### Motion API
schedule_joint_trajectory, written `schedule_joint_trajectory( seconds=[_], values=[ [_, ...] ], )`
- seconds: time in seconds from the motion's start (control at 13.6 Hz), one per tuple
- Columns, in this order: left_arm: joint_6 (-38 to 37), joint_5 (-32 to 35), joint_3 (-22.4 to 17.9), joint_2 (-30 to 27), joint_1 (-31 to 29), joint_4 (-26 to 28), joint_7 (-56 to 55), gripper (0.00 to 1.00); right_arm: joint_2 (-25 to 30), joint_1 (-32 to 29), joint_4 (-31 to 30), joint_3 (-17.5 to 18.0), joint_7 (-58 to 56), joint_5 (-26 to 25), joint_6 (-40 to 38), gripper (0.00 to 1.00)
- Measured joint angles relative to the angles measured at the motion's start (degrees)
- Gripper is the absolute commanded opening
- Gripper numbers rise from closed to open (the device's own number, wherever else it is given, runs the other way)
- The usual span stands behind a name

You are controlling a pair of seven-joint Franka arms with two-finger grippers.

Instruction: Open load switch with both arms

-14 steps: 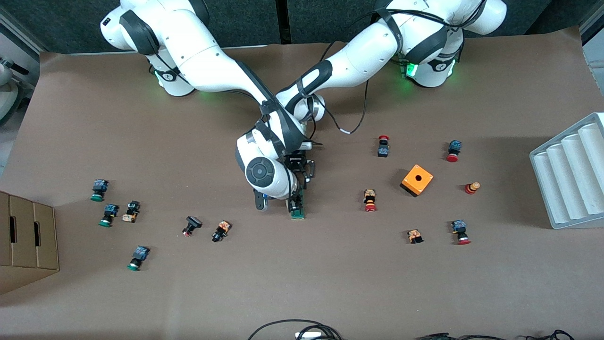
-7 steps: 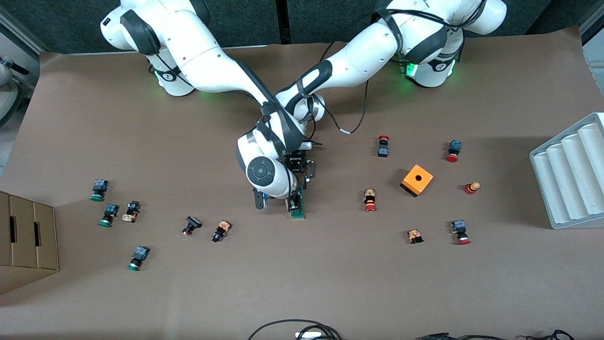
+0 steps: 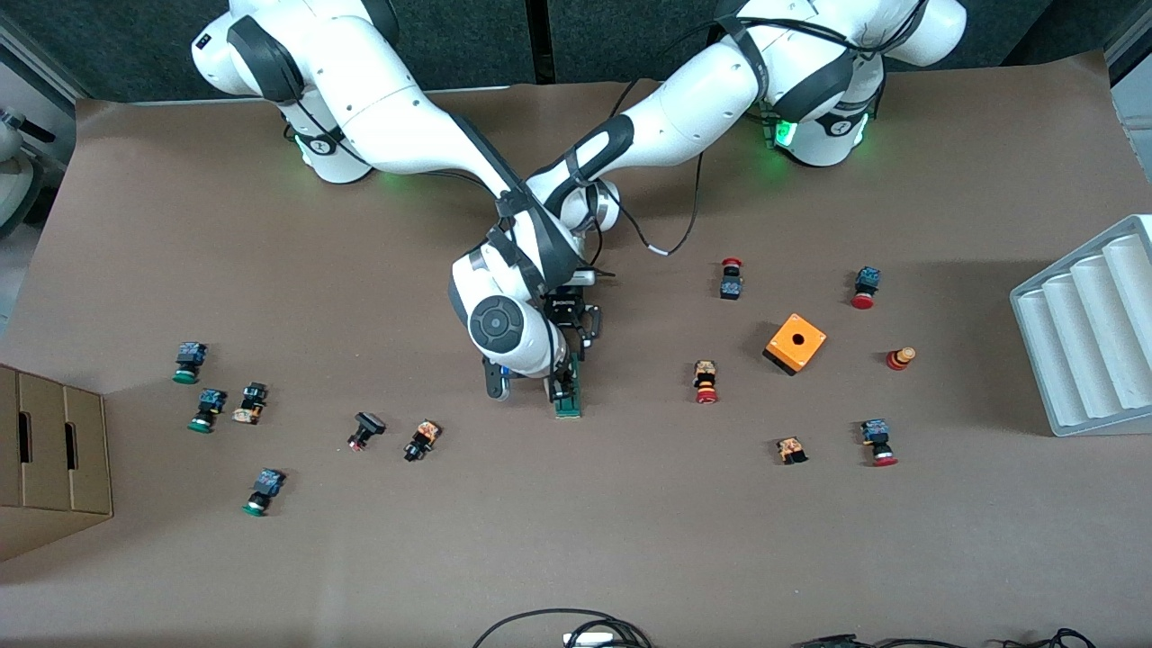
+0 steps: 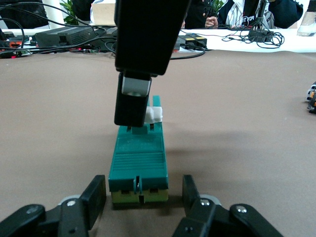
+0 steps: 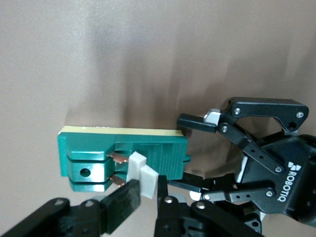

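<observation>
The load switch [image 3: 567, 403] lies flat in the middle of the table, a slim dark green block [image 4: 139, 160] on a pale base, with a white piece [image 5: 143, 177] at one end. My right gripper [image 3: 563, 389] comes down from above and is closing on that white piece [image 4: 154, 114], one black finger on each side [image 5: 147, 190]. My left gripper [image 4: 142, 190] is low at the switch's other end. Its fingers [image 4: 96, 197] are open on both sides of the green body. Both hands crowd over the switch in the front view and hide most of it.
Small red- and green-capped push buttons [image 3: 706, 382] lie scattered toward both ends of the table. An orange cube with a hole [image 3: 795, 343] sits toward the left arm's end. A white ribbed tray [image 3: 1089, 328] and a cardboard box [image 3: 49, 459] stand at the table's ends. Cables [image 3: 576, 630] lie at the front edge.
</observation>
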State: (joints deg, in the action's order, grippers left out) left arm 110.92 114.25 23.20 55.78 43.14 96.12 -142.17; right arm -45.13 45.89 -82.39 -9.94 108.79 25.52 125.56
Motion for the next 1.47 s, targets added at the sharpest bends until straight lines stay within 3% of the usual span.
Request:
schedule_joint_trajectory(
  seconds=[1.1, 1.17, 1.25, 1.32, 1.39, 1.47],
  values=[
    [0.0, 0.0, 0.0, 0.0, 0.0, 0.0, 0.0, 0.7, 0.04, 0.4, -1.63, 0.18, 0.0, -0.02, 1.09, 0.13],
    [0.0, 0.0, 0.0, 0.0, 0.0, 0.0, 0.0, 0.7, 0.11, 0.38, -1.59, 0.15, 0.0, -0.02, 1.14, 0.18],
    [0.0, 0.0, 0.0, 0.0, 0.0, 0.0, 0.0, 0.7, 0.3, 0.27, -1.45, 0.09, 0.0, -0.01, 1.13, 0.35],
    [0.0, 0.0, 0.0, 0.0, 0.0, 0.0, 0.0, 0.7, 0.79, 0.03, -1.38, 0.09, 0.02, -0.02, 0.79, 0.4],
    [0.0, 0.0, 0.0, 0.0, 0.0, 0.0, 0.0, 0.7, 1.51, -0.36, -1.28, 0.03, 0.02, -0.02, 0.4, 0.61],
    [0.0, 0.0, 0.0, 0.0, 0.0, 0.0, 0.0, 0.7, 2.43, -0.85, -1.02, -0.11, -0.04, -0.02, -0.28, 0.73]
  ],
)
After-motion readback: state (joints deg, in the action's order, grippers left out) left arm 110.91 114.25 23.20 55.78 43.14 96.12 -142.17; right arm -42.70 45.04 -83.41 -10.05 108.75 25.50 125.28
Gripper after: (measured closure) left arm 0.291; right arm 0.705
